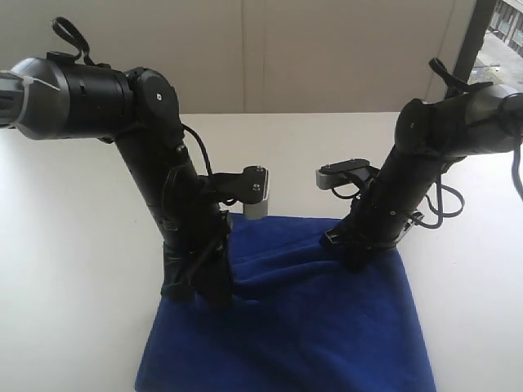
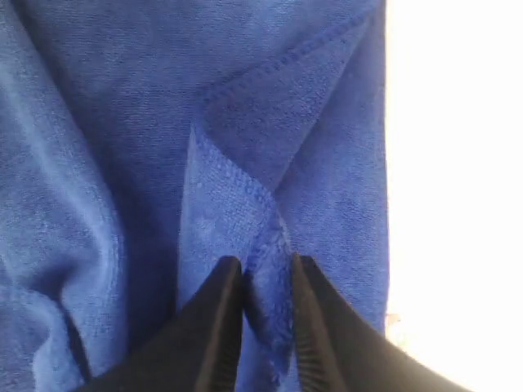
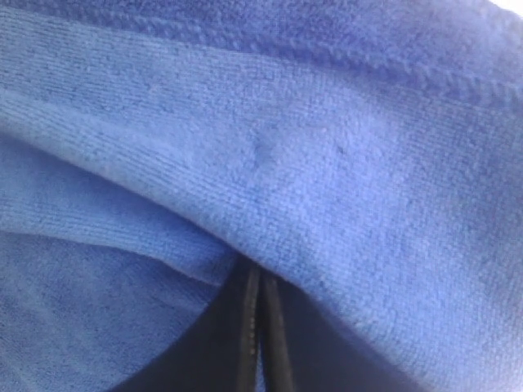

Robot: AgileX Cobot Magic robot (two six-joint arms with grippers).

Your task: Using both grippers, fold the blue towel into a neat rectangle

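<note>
The blue towel [image 1: 310, 327] lies rumpled on the white table, its far edge nearly straight, with folds running between the grippers in front of it. My left gripper [image 1: 200, 286] points down at the towel's far left part. In the left wrist view the left gripper [image 2: 265, 265] is shut on a raised, stitched fold of the towel [image 2: 122, 122]. My right gripper [image 1: 355, 257] is down at the far right part. In the right wrist view the right gripper [image 3: 260, 273] has its jaws pressed together, the tips buried under a fold of the towel [image 3: 327, 163].
The white table [image 1: 65, 245] spreads to the left, right and behind the towel, with a pale wall at the back. Grey camera blocks [image 1: 257, 200] stick out from both wrists above the towel's far edge.
</note>
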